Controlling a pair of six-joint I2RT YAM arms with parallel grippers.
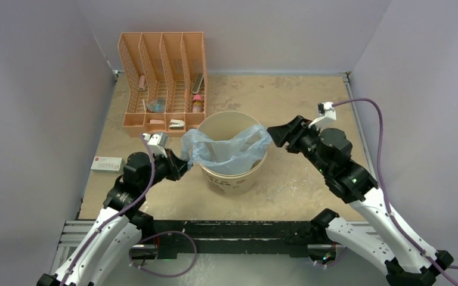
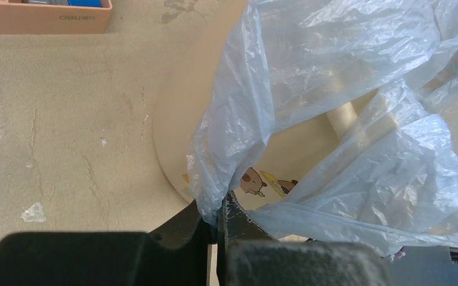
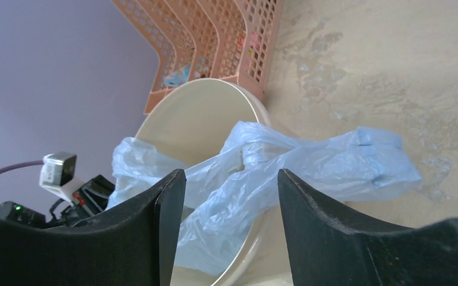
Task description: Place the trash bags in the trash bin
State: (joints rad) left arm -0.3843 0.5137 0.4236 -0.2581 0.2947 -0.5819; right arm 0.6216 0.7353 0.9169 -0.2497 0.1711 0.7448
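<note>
The trash bag (image 1: 229, 149) drapes across the trash bin (image 1: 238, 182), spilling over its left and right rims. Behind-left of the bin stands a file organizer (image 1: 155, 59); left of the bin, a small box (image 1: 107, 164).

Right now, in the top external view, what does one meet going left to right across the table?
Small white box → left hand → trash bin → right hand. The trash bag and the orange organizer overlap these, so they are left out.

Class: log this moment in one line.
left gripper: shut on light-blue plastic bag | right gripper: open | bag: draped across round cream bin
</note>
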